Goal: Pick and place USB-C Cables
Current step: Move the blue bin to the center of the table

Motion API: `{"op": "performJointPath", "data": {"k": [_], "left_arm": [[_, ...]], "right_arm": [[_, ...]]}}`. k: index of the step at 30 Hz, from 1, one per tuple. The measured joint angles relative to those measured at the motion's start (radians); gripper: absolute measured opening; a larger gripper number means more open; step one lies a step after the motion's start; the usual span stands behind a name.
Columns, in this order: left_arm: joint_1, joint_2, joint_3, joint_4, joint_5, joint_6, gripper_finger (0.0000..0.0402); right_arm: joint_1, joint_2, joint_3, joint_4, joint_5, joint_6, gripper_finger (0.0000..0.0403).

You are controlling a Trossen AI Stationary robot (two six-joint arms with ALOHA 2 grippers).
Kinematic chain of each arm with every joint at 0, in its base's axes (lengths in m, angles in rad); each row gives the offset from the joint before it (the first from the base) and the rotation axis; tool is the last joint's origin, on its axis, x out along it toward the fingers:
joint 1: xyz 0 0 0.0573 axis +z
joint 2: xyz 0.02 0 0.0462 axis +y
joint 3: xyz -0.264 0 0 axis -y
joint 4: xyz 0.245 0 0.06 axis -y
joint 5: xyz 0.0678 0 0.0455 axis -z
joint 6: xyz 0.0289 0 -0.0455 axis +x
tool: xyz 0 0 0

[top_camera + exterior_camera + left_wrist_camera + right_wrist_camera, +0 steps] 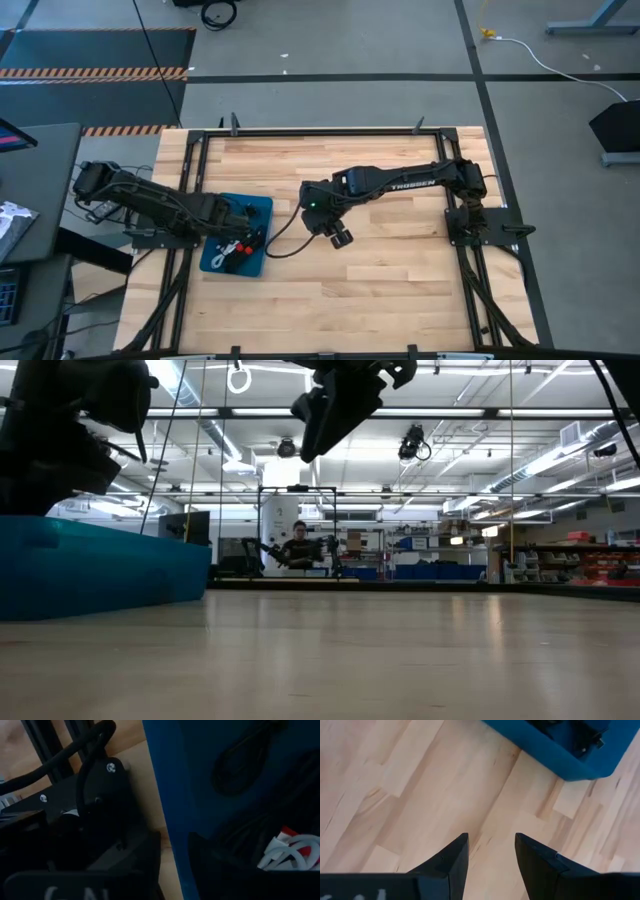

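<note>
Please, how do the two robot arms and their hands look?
Both arms are dark, nearly black. The right arm carries white lettering and a small green light near its wrist. The right hand has two dark wedge-shaped fingers. Black cables run along the left arm.

I'm looking into a big open workshop or robotics lab, not a home. My wooden desk sits in a black metal frame on a grey concrete floor with dark seams, and black-and-orange hazard striping edges a dark mat at the far left. Across the desktop, the low view opens onto a long hall with rows of ceiling strip lights, exposed pipes and ducting overhead, and shelving with blue and red bins at the far right. A person sits at a distant workstation beside what looks like another arm rig.
</note>
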Motion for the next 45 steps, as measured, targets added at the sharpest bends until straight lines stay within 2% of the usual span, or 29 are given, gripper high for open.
{"op": "performJointPath", "data": {"k": [6,10,14,23,29,34,41,45], "left_arm": [[0.0,0.0,0.011,0.029,-0.028,-0.017,0.0103],[0.0,0.0,0.012,0.27,-0.028,0.07,0.0103],[0.002,0.025,0.013,0.412,-0.029,0.14,0.0103],[0.0,0.066,0.012,0.469,-0.01,0.141,0.0103],[0.0,0.064,0.014,0.579,-0.01,0.165,0.0103],[0.003,0.123,0.013,0.565,0.023,0.166,0.0101],[0.003,0.214,0.013,0.734,0.054,0.211,0.0084],[0.014,0.241,0.035,0.74,0.055,0.231,0.0076]], "right_arm": [[0.0,0.0,0.0,-0.007,-0.007,0.003,0.0167],[0.0,0.001,0.0,-0.008,-0.007,0.003,0.0167],[0.0,0.001,0.0,-0.025,-0.007,0.016,0.0167],[0.0,0.001,-0.001,-0.086,-0.007,0.052,0.0167],[0.0,0.001,-0.001,-0.102,-0.007,0.063,0.0167],[0.0,0.001,-0.001,-0.108,-0.007,0.079,0.0167],[0.0,0.001,-0.001,-0.119,-0.007,0.082,0.0167],[0.0,0.001,-0.001,-0.128,-0.007,0.1,0.0167]]}}
